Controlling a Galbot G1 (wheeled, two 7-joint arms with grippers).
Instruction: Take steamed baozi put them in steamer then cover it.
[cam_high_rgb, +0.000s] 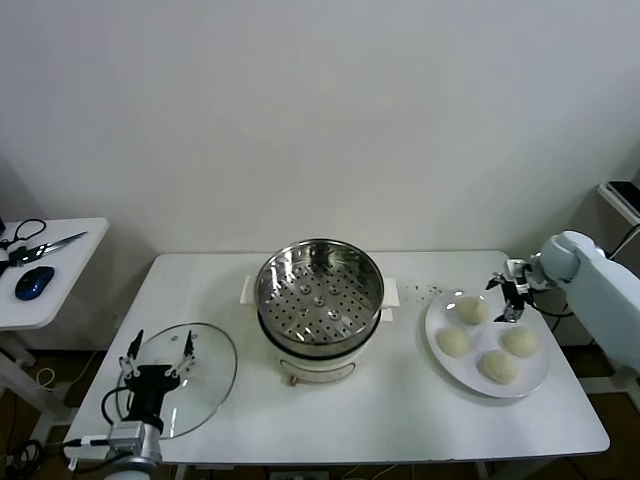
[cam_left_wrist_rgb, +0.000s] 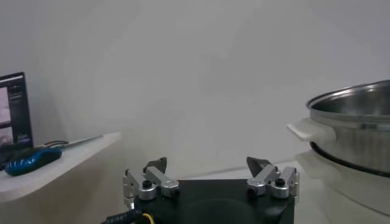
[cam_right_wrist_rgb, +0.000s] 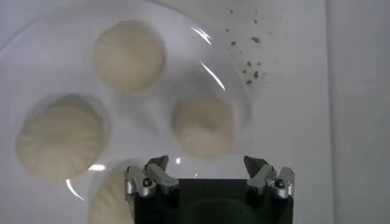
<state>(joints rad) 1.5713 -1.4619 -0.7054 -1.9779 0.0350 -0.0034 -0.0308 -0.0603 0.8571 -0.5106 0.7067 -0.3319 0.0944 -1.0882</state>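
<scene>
Beside the steamer (cam_high_rgb: 320, 290), four buns (cam_high_rgb: 472, 310) fill a plate (cam_high_rgb: 440, 322); the right gripper (cam_high_rgb: 512, 295) hovers wide open, empty; the left gripper (cam_high_rgb: 158, 352), open and empty, hangs over the lid (cam_high_rgb: 205, 375).

In the right wrist view, the right pincer (cam_right_wrist_rgb: 207, 176) hides part of one baozi (cam_right_wrist_rgb: 113, 198). In the left wrist view, the picture edge cuts off the steamer (cam_left_wrist_rgb: 353, 134) at 3 o'clock.

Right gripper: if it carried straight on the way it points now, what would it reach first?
Probably the baozi nearest it on the white plate; the open right gripper points down at it.
</scene>
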